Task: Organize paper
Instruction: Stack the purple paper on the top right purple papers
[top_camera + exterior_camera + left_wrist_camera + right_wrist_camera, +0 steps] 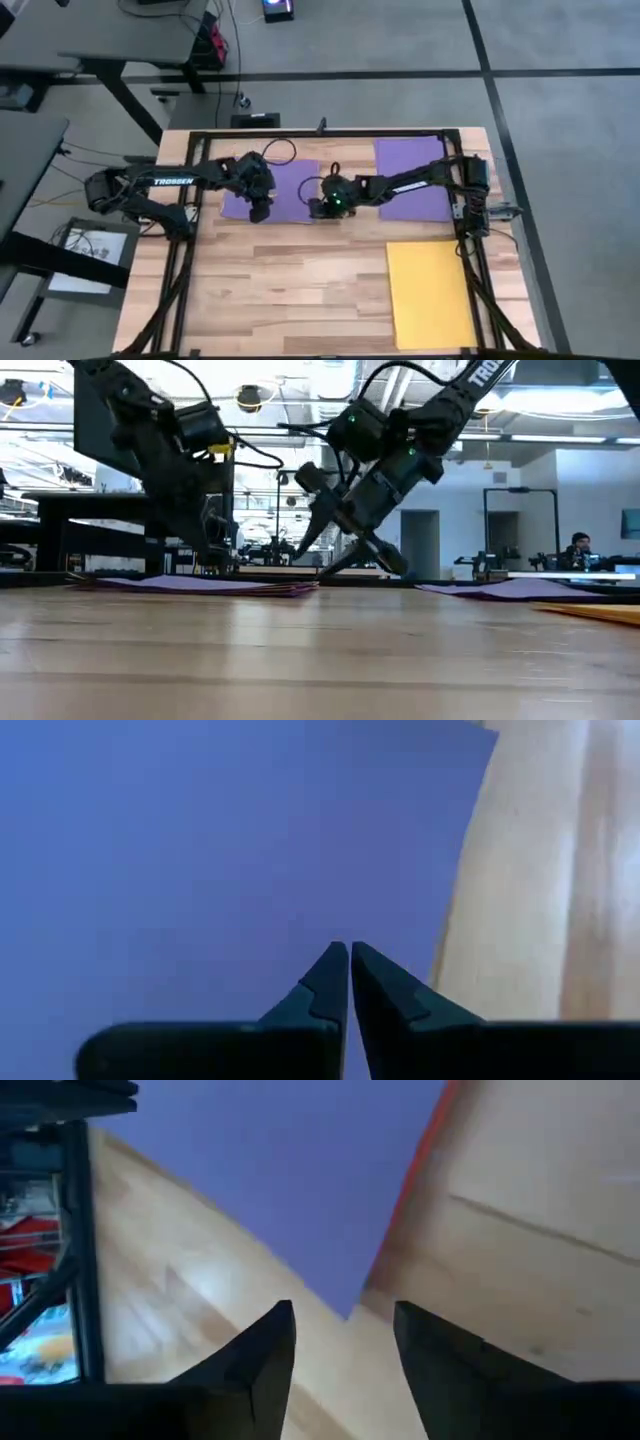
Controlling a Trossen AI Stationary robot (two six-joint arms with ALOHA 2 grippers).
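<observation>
Paper is the matter in hand: a purple stack (285, 188) lies flat on the desk (300, 290) directly under both working jaws; a second purple sheet (412, 160) lies beneath the right forearm, well behind that arm's jaws; a yellow sheet (430, 292) lies apart, off to the near side of the right jaws, touched by nothing.

The left gripper (259, 211) is clenched on nothing, its tips closed together and pointing down onto the purple surface near the stack's near edge (the left wrist view shows the two tips meeting over purple, with bare wood just beside them); whether they actually press the sheet I cannot tell. The right gripper (322, 208) is released, jaws spread wide and straddling the stack's corner; in its wrist view the purple corner (350, 1305) sits just ahead of the gap, and a thin red edge (415, 1165) of a sheet underneath peeks out along one side.

Risks, as I judge them: the open jaws may close on the top sheet alone, or scrape the desk and miss, since a flat corner offers little to bite; if they slide in low, the corner could crumple or fold; if the left tips are not holding the stack down, a push from the right would shift the whole pile rather than square it; the red sheet below may drag out of line, leaving the stack more skewed.
</observation>
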